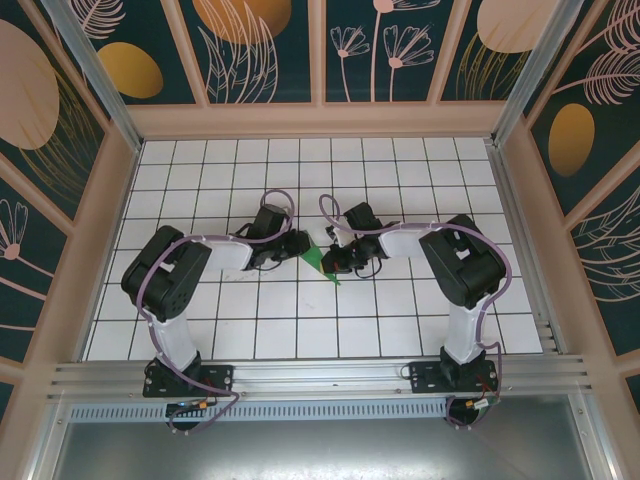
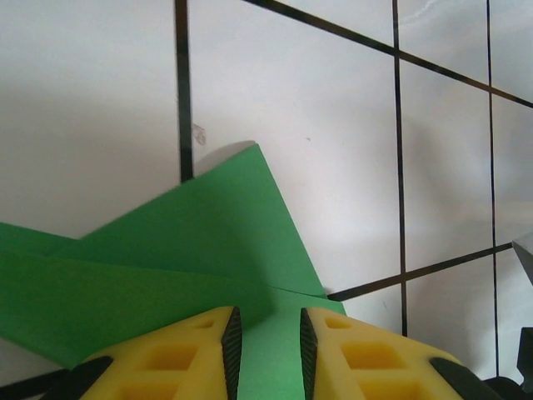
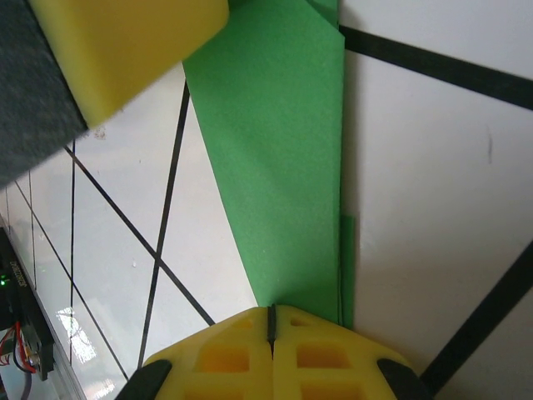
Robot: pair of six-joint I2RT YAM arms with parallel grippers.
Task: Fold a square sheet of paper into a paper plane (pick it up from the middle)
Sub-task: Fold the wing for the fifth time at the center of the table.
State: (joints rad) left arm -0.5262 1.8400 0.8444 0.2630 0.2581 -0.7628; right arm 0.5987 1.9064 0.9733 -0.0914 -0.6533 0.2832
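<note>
Right pincer (image 3: 271, 312) is clenched, pads flush together, on the narrow end of the sheet of paper (image 3: 283, 167). It looks like a real pinch, since the green strip runs straight into the fingertips. Left pincer (image 2: 266, 325) is part-released: its jaws stand apart with green showing in the gap, straddling the folded layers rather than squeezing them, far as I can tell. Sheet is already creased into a long pointed shape with overlapping flaps. It sits mid-counter (image 1: 400, 170) between my two pincers, one point sticking toward the near edge in the top view. Flat or lifted a bit, can't tell.

Step, my guess: setting a lengthwise fold, roughly mid-task, not yet a finished plane. To do it well:
- Right pinch acts as anchor with no tugging; paper is thin and would tear or slide.
- Left should close on the layers only once the edges line up along the crease, then run along it to sharpen.
- Small slow moves, because two pincers this close can bump.

Pose: left arm (image 1: 165, 275) and right arm (image 1: 465, 265) both elbow outward and reach in toward the centre, wrists facing each other, nearly touching. Left pincer's yellow finger (image 3: 125, 50) sits close by the strip's far end in my right wrist view.
</note>
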